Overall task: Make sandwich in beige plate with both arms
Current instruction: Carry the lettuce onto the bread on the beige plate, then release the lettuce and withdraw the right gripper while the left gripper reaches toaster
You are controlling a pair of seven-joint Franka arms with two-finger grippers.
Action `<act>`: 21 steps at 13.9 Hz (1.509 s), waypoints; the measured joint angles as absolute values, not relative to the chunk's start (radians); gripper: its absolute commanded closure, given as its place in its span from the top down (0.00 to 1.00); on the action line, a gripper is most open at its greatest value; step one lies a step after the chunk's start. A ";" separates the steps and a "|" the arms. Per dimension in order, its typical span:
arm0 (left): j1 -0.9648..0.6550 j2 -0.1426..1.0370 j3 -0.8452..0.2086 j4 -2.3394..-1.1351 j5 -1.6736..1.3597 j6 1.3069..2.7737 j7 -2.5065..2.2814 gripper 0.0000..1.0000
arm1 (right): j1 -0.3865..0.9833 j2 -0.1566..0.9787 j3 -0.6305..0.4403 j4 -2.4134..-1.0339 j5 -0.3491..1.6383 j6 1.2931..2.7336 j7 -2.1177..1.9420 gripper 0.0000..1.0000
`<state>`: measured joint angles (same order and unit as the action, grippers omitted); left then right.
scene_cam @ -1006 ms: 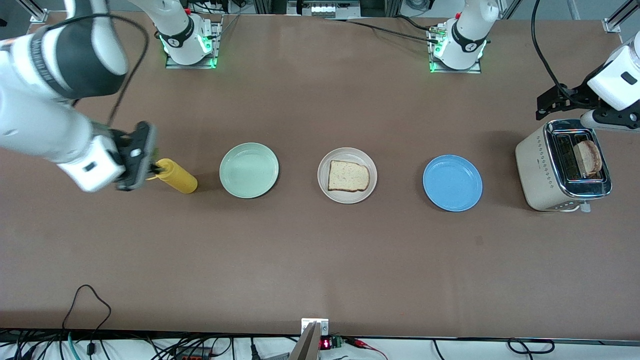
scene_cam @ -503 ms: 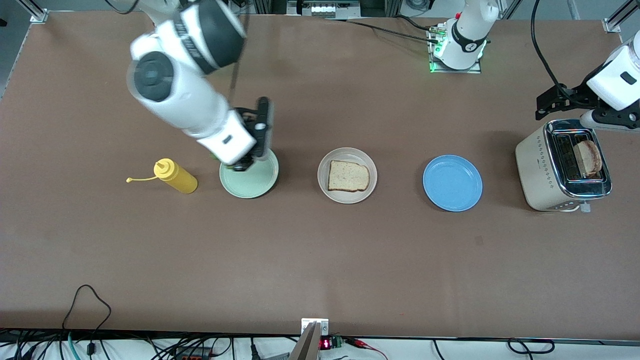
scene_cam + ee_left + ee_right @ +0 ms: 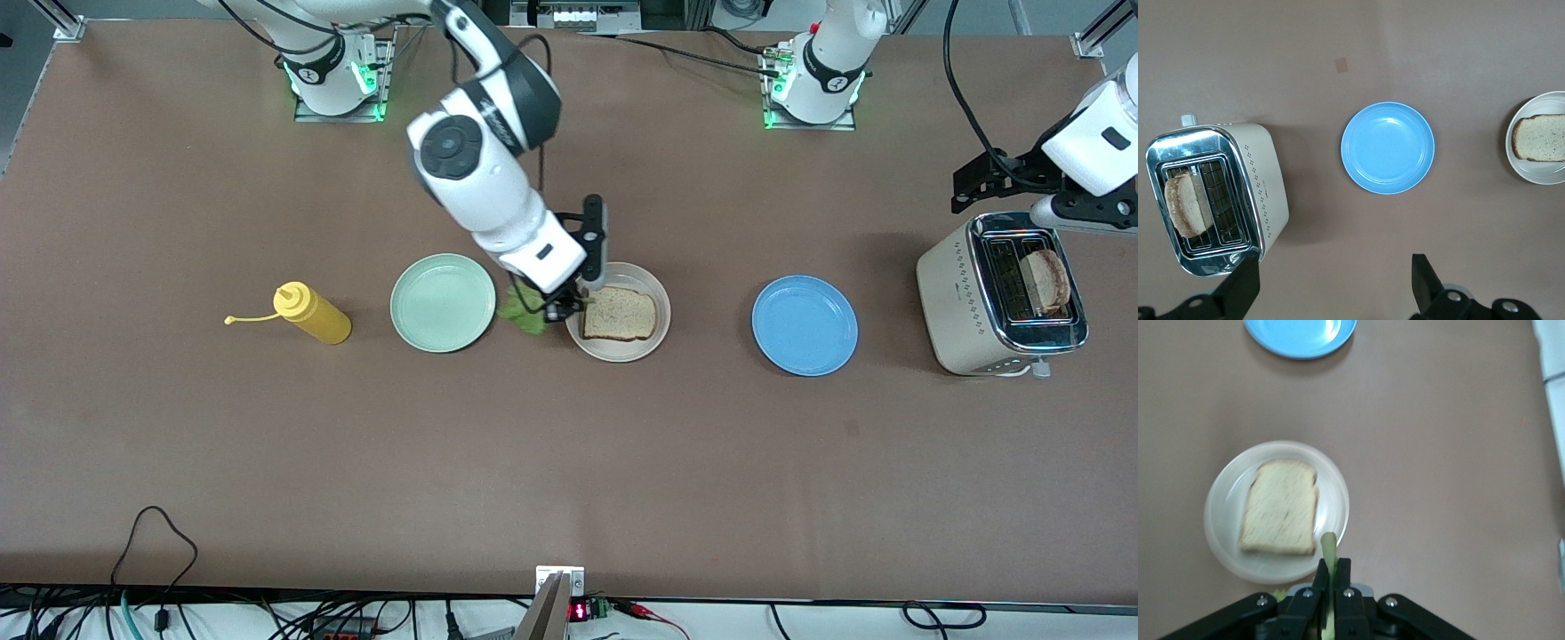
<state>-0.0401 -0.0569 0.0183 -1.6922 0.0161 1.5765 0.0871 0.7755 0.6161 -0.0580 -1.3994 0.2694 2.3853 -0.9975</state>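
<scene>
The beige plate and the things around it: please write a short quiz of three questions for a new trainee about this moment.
1. True or false: the right gripper is shut on the lettuce leaf over the rim of the beige plate.
2. What lies on the beige plate? A) one bread slice B) two bread slices C) nothing
3. Fill in: the second bread slice stands in the ____, under the open left gripper.

Key
1. True.
2. A: one bread slice lies on it.
3. Toaster.
</scene>
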 measured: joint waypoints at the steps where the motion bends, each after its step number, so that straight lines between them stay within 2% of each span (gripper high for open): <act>1: -0.040 -0.057 0.018 -1.692 0.016 1.576 0.087 1.00 | 0.799 0.646 -0.058 -1.399 0.269 2.450 -0.981 0.00; 4: -0.040 -0.057 0.018 -1.692 0.016 1.576 0.087 1.00 | 0.846 0.728 -0.058 -1.400 0.269 2.590 -0.929 0.00; 7: -0.040 -0.057 0.018 -1.692 0.016 1.576 0.087 1.00 | 0.860 0.785 -0.059 -1.401 0.269 2.648 -0.921 0.00; 9: -0.040 -0.057 0.018 -1.692 0.016 1.576 0.087 1.00 | 0.861 0.809 -0.059 -1.401 0.269 2.657 -0.909 0.10; 10: -0.040 -0.057 0.018 -1.692 0.016 1.576 0.087 1.00 | 0.865 0.819 -0.059 -1.401 0.269 2.663 -0.895 0.20; 11: -0.040 -0.057 0.018 -1.692 0.016 1.576 0.087 1.00 | 0.873 0.826 -0.059 -1.401 0.269 2.666 -0.870 0.99; 17: -0.040 -0.057 0.018 -1.692 0.016 1.576 0.087 1.00 | 0.913 0.820 -0.070 -1.397 0.269 2.662 -0.750 1.00; 19: -0.040 -0.057 0.018 -1.692 0.016 1.576 0.087 1.00 | 0.899 0.791 -0.086 -1.389 0.272 2.592 -0.740 1.00; 21: -0.040 -0.057 0.018 -1.692 0.016 1.576 0.087 1.00 | 0.858 0.728 -0.095 -1.374 0.282 2.452 -0.715 1.00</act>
<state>-0.0403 -0.0569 0.0180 -1.6920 0.0161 1.5765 0.0871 0.8576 0.7276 -0.0955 -1.3736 0.2818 2.4518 -0.7151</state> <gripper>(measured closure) 0.000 0.048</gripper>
